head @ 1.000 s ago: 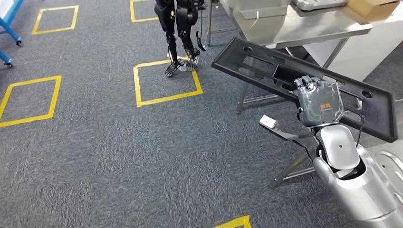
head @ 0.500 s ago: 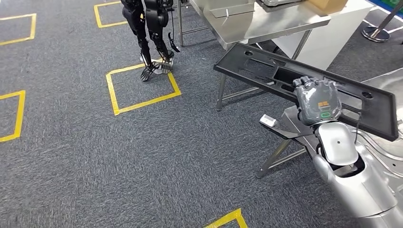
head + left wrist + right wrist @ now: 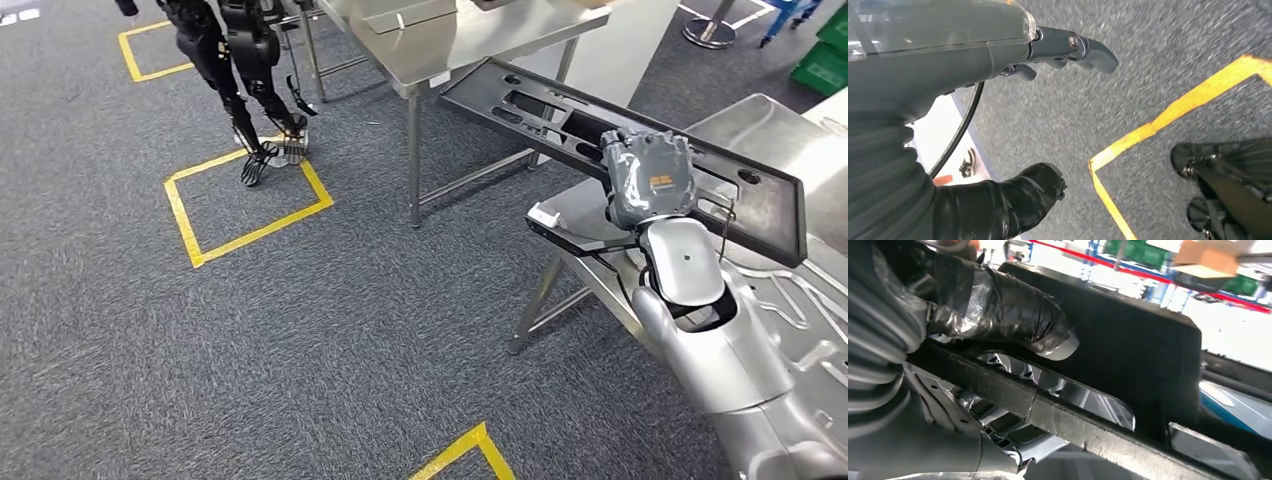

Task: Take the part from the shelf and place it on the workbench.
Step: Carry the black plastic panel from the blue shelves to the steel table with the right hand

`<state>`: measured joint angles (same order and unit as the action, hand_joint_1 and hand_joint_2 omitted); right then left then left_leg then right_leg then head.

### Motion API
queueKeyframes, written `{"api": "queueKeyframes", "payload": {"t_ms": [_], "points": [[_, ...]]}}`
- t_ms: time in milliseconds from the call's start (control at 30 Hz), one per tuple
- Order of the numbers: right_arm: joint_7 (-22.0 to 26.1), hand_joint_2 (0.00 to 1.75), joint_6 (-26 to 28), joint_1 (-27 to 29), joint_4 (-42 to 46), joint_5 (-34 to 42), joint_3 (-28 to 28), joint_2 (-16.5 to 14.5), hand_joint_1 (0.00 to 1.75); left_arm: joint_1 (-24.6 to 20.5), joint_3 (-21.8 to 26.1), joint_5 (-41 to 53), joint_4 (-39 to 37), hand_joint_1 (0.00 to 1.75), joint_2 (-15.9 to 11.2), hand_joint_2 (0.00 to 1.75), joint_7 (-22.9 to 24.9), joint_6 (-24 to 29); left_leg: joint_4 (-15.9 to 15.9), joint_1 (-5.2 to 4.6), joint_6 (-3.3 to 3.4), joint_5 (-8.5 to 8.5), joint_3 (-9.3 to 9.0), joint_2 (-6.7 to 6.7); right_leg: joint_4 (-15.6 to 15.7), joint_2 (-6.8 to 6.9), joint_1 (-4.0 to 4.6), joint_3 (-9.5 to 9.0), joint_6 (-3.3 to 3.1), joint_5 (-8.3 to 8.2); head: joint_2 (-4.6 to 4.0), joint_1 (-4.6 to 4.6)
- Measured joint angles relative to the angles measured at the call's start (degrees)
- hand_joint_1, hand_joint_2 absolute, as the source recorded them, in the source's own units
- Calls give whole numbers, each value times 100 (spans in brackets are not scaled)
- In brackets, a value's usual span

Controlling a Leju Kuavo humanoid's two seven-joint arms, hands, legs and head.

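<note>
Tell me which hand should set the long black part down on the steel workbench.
Probably the right. The right hand already grips the long black part and holds it over the steel workbench. The left hand hangs over the carpet, holding nothing.

We take the steel table [image 3: 470,45] as our mark. The long part [image 3: 560,115] lies just right of and before it, held in our right hand [image 3: 650,180], above the workbench [image 3: 760,130] at our right. Left of the table, another robot [image 3: 235,60] stands on the carpet [image 3: 300,330], its feet at a taped square [image 3: 245,205].
</note>
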<state>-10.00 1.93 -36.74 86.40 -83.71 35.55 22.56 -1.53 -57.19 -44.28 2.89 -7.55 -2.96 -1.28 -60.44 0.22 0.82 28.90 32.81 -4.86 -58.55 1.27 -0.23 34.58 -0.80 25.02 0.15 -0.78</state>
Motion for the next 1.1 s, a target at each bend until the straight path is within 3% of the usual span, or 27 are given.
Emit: {"api": "queueKeyframes", "payload": {"t_ms": [67,133,167,200,233,300,367,467,533,567,633,700,767,800,867,933,967,1033,1100], "points": [[-25,175,1,-72,-62,3,19,-103,175,19,-2,-4,2,0,-33,175,1,3,-632,27,-43,338,288,325,14,-103,-15,-13,-55,-9,0,-3],[-38,175,1,-103,-113,9,51,-170,175,45,-5,-9,3,0,-52,175,2,6,-1340,33,-63,584,658,438,-2,-228,-7,-10,-80,0,0,-4],[-42,175,1,-104,-137,11,69,-190,175,53,-6,-11,4,0,-57,175,3,6,-1473,33,-65,556,752,451,-15,-296,-4,-11,-86,7,0,-4],[-42,175,1,-106,-157,14,84,-206,175,61,-7,-13,4,0,-59,175,3,6,-1365,35,-60,406,737,459,-29,-370,-3,-13,-87,14,0,-4],[-42,175,1,-111,-174,15,94,-223,175,67,-8,-13,4,0,-63,175,3,6,-1047,40,-49,171,624,497,-47,-443,-6,-15,-80,26,0,-4],[-47,175,1,-131,-197,18,101,-253,175,88,-8,-13,4,0,-77,175,4,6,-278,59,-22,-213,324,708,-93,-576,-11,2,-46,54,0,-4],[-57,175,-6,-171,-233,28,103,-299,175,96,-16,-5,5,0,-100,175,13,2,55,67,-5,-293,184,850,-128,-691,-21,48,8,58,0,-3],[-63,175,-30,-252,-296,74,110,-379,175,68,-61,32,9,0,-132,175,22,-5,103,53,38,-296,149,717,-111,-861,-41,84,97,27,0,-4],[-64,175,-37,-274,-306,92,113,-394,175,58,-79,44,10,0,-135,175,20,-5,135,62,62,-312,137,671,-107,-903,-33,87,123,23,0,-5],[-64,175,-38,-275,-306,94,114,-395,175,57,-80,44,11,0,-135,175,19,-5,144,69,66,-314,135,666,-110,-903,-35,88,123,27,0,-5],[-67,175,-47,-300,-311,104,121,-399,175,54,-98,48,16,0,-144,175,12,-5,176,79,93,-331,119,617,-206,-718,-28,134,136,109,0,5],[-83,175,-68,-346,-315,142,167,-409,175,70,-149,68,21,0,-154,175,-36,15,198,75,138,-333,102,461,-1015,-353,-33,520,180,483,0,21],[-120,175,-79,-323,-291,181,206,-399,175,88,-205,96,22,0,-152,175,-90,51,195,69,157,-308,88,287,-1570,-149,-52,789,214,625,0,25],[-148,175,-59,-254,-239,192,206,-352,175,90,-230,104,22,0,-140,175,-98,74,194,69,154,-293,70,231,-1309,-105,-52,658,210,442,0,25],[-202,175,88,-21,-54,220,190,-147,175,106,-274,111,23,0,-80,175,-98,138,194,58,138,-255,15,151,-498,139,0,239,171,107,0,24],[-205,175,316,269,132,239,134,100,175,139,-309,115,23,0,-3,175,-90,210,195,36,100,-223,-25,85,-60,312,71,17,110,21,0,29],[-179,175,399,390,183,233,97,183,175,152,-323,113,23,0,26,175,-81,236,201,25,77,-210,-40,31,-39,296,98,13,84,39,0,31],[-119,175,457,557,228,198,37,262,175,163,-347,90,23,0,70,175,-66,258,201,18,22,-159,-81,-76,1,130,68,-1,31,12,0,33],[-74,175,457,637,247,160,-1,280,175,169,-357,53,23,0,101,175,-54,255,-23,26,-21,24,-19,80,63,-13,15,-39,-33,-25,0,29]]}}
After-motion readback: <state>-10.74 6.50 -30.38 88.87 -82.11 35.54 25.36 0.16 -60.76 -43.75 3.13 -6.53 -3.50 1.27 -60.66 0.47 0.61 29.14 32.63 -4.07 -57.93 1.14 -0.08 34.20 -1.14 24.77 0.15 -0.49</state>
